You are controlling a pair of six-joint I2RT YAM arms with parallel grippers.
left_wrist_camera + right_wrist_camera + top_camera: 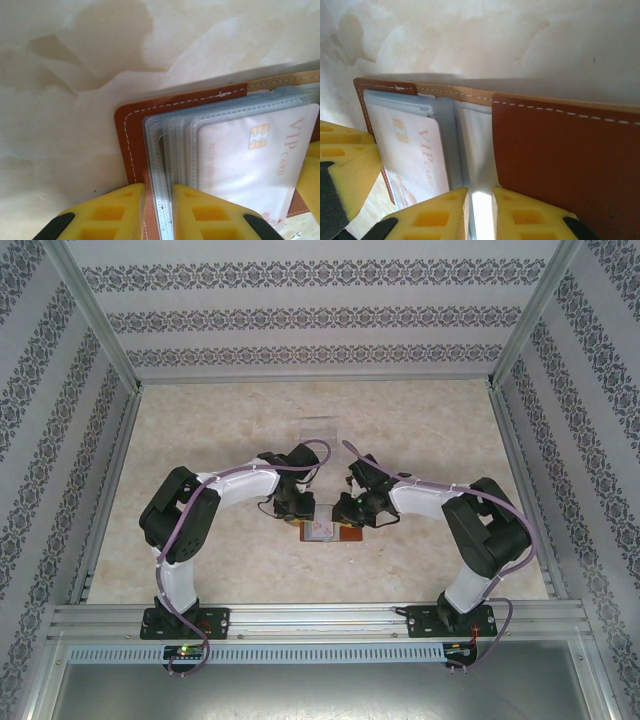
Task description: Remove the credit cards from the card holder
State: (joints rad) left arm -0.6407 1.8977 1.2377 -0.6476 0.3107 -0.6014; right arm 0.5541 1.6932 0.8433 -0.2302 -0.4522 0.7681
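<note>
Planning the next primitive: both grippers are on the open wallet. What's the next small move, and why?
Probably move the right gripper off the middle sleeves onto the VIP card edge. The card sits inside the top sleeve, while the left gripper rests part open over the card holder's edge, bracing it.

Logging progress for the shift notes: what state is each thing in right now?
Reddish-brown leather folding card holder: open, lying flat on the table.
White VIP credit card: inside the holder, not yet out.
Left gripper: part open over the holder's edge.
Right gripper: part open over the holder's middle sleeves.
Clear rectangular tray: looks empty.
</note>
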